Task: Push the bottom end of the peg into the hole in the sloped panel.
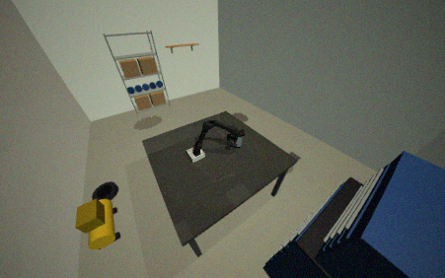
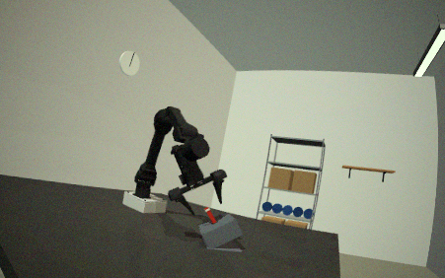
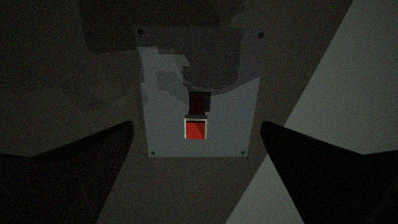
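My gripper (image 2: 203, 193) spread wide and empty, red peg (image 2: 210, 215) seated in sloped panel (image 2: 220, 231) at its 5 o'clock, apart.

Sitting on the worktop (image 2: 74, 237) are one red square peg (image 2: 210, 215), one grey sloped panel (image 2: 220, 231) and one black arm (image 2: 160, 143) showing two fingers (image 2: 218, 186).

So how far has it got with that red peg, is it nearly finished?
Nearly. The red peg already sits in the hole of the sloped grey panel, its top end sticking out. The gripper is open and holds nothing, its fingers spread well clear of the peg. What's left: backing the arm further off.
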Controlling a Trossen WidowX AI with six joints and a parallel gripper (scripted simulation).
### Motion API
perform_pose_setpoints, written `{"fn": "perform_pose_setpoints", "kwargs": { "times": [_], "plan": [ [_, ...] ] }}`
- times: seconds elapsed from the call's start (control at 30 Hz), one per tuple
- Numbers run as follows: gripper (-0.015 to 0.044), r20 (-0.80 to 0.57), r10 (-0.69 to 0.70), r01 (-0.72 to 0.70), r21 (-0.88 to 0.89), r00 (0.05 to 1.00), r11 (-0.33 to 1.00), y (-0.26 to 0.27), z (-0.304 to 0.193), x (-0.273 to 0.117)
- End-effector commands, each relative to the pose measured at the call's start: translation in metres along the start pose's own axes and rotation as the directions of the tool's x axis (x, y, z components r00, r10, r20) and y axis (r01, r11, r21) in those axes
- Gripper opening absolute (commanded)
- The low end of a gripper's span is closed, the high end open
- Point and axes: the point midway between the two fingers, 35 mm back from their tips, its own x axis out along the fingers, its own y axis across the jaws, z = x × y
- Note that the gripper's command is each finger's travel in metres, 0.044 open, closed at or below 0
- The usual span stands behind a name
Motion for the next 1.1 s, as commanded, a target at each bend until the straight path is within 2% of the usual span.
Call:
{"fn": "perform_pose_setpoints", "kwargs": {
  "times": [0.0, 0.6, 1.07],
  "plan": [
    [0.0440, -0.006, -0.007, 0.007, -0.007, 1.000, 1.000, -0.002, -0.002, -0.014],
    [0.0440, 0.001, -0.001, 0.001, 0.000, 1.000, 1.000, 0.003, -0.001, -0.058],
    [0.0440, 0.001, 0.000, 0.000, 0.001, 1.000, 1.000, 0.006, 0.000, -0.073]
  ]
}}
